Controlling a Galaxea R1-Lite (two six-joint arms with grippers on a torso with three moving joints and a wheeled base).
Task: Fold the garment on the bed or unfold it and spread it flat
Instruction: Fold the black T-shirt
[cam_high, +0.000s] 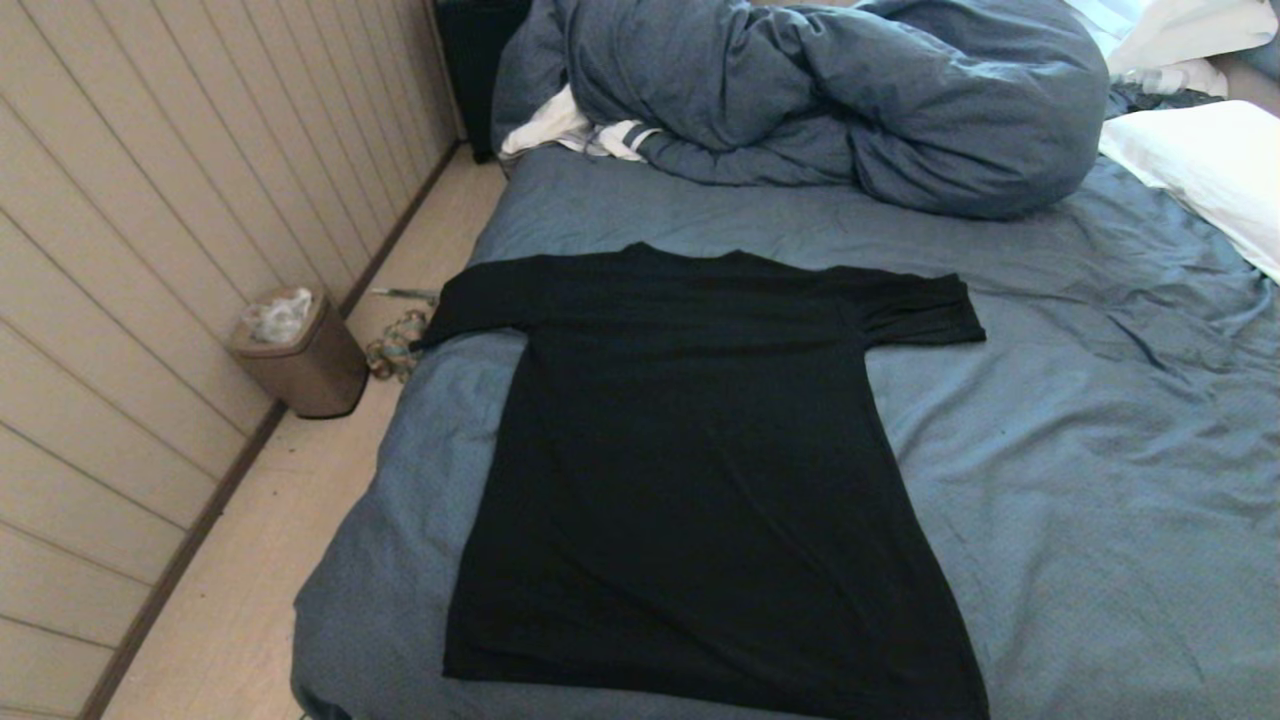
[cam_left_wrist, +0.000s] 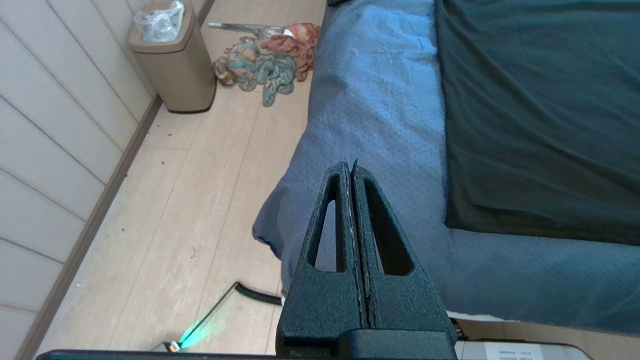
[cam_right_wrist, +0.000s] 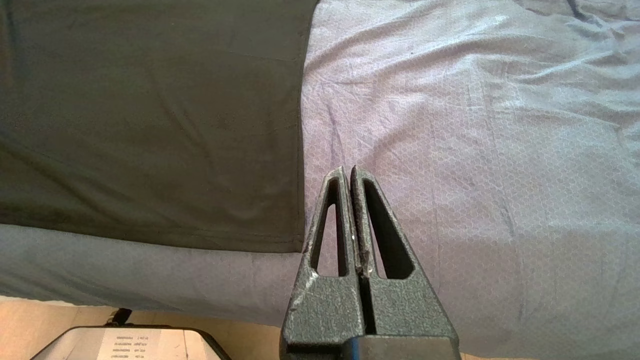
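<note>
The garment (cam_high: 700, 450), a plain black short-sleeved T-shirt, lies spread flat on the bed (cam_high: 1100, 450), collar toward the far end, both sleeves out, hem at the near edge. Its left sleeve reaches the bed's left edge. Neither arm shows in the head view. My left gripper (cam_left_wrist: 350, 167) is shut and empty above the bed's near left corner, beside the garment's (cam_left_wrist: 540, 110) hem corner. My right gripper (cam_right_wrist: 348, 172) is shut and empty over bare sheet, just past the garment's (cam_right_wrist: 150, 125) right hem corner.
A bunched blue-grey duvet (cam_high: 820, 90) fills the far end of the bed, with a white-and-striped cloth (cam_high: 580, 130) beside it and a white pillow (cam_high: 1210, 170) at the right. On the floor at the left stand a brown bin (cam_high: 300, 350) and a heap of coloured cloth (cam_left_wrist: 270, 55).
</note>
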